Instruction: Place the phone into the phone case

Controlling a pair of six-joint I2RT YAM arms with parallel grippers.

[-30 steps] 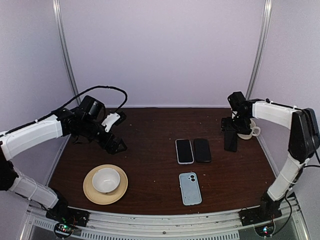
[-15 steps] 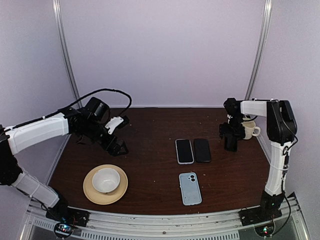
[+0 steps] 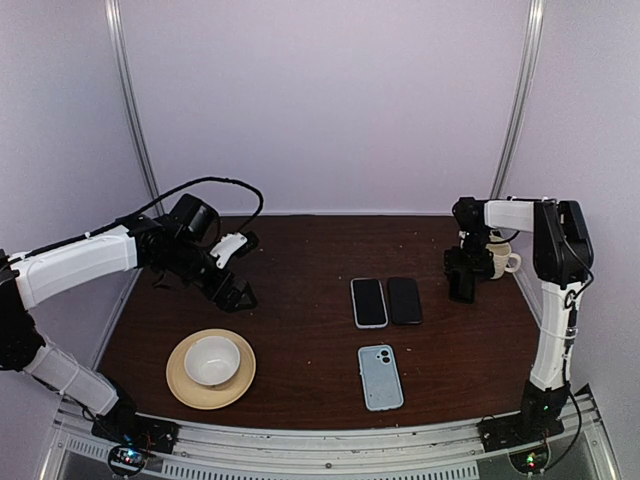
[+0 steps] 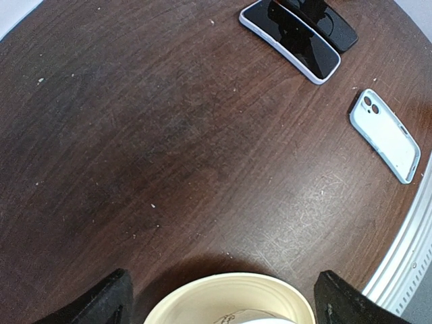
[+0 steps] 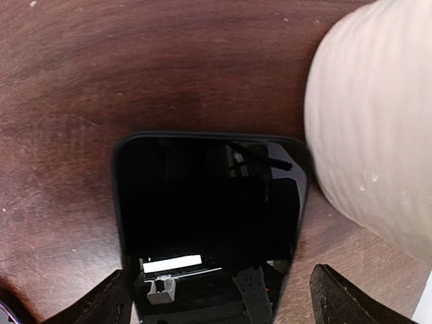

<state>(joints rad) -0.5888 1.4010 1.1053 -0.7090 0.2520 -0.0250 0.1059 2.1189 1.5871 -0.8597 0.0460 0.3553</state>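
Phone (image 5: 209, 202) on table (image 3: 300, 260), just beside white mug (image 5: 378, 121). Right gripper (image 5: 219, 293) over it, fingers spread wide either side. Phone case (image 3: 368, 302) mid-table, well apart, next to 2 black slabs (image 3: 404, 300). Left gripper (image 4: 223, 293) wide, empty, near plate (image 3: 178, 385).

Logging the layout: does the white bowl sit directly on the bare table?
No, in the top view the white bowl rests in the middle of a tan plate.

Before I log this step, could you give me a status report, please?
Left gripper open, empty. Right gripper open above the black phone, no grip yet. Cream mug close beside the phone, may crowd the grasp.
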